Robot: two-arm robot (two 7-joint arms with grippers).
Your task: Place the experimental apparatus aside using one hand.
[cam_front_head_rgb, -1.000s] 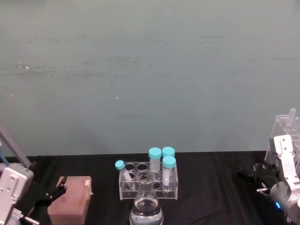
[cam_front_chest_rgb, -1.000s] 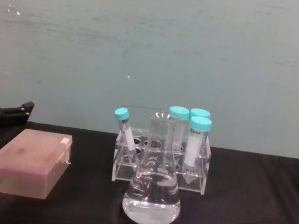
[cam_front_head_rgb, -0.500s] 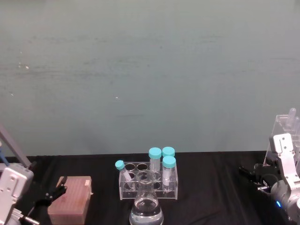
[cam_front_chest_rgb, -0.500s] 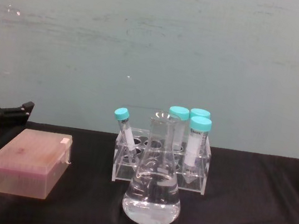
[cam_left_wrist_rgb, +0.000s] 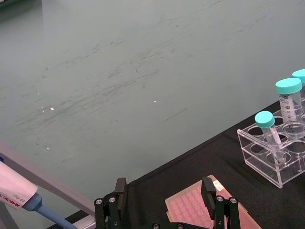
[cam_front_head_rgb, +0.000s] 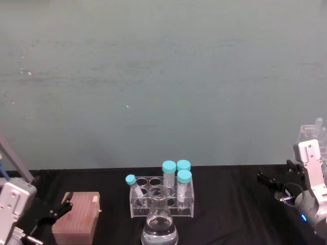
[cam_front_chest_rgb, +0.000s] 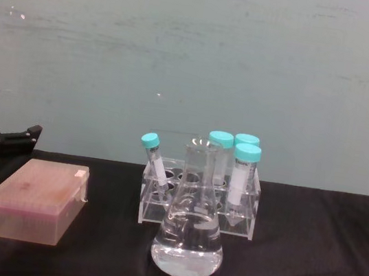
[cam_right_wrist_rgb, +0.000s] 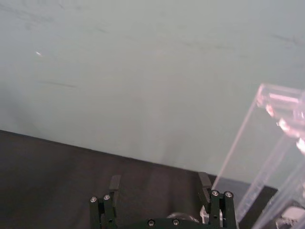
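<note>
The right pincer (cam_front_head_rgb: 277, 181) has come up since a second ago. In the chest view its black tip now pokes in higher on the right edge, clear above the desk (cam_front_chest_rgb: 304, 267). In the head view it has risen a little. Nothing else has budged: flask, tubes and box sit just where they were.

The conical flask (cam_front_chest_rgb: 189, 229) stands at the front centre of the desk with clear liquid in its base. The head view's lower edge cuts off its bottom. Just behind it is the low tube rack (cam_front_head_rgb: 162, 199) with its teal-capped tubes (cam_front_head_rgb: 177, 167), one of them leaning left.

The tall acrylic rack (cam_front_head_rgb: 312, 135) stands at the far right, partly behind the right arm and cut by the frame edge. What it holds is hard to make out. The right wrist view catches one slanted clear wall of it close by.

The right pincer hovers above the cloth, fingers spread with nothing between them. The left pincer (cam_left_wrist_rgb: 162, 191) is parked low at the left, also spread and empty, beside the pink box (cam_front_chest_rgb: 37, 201).
</note>
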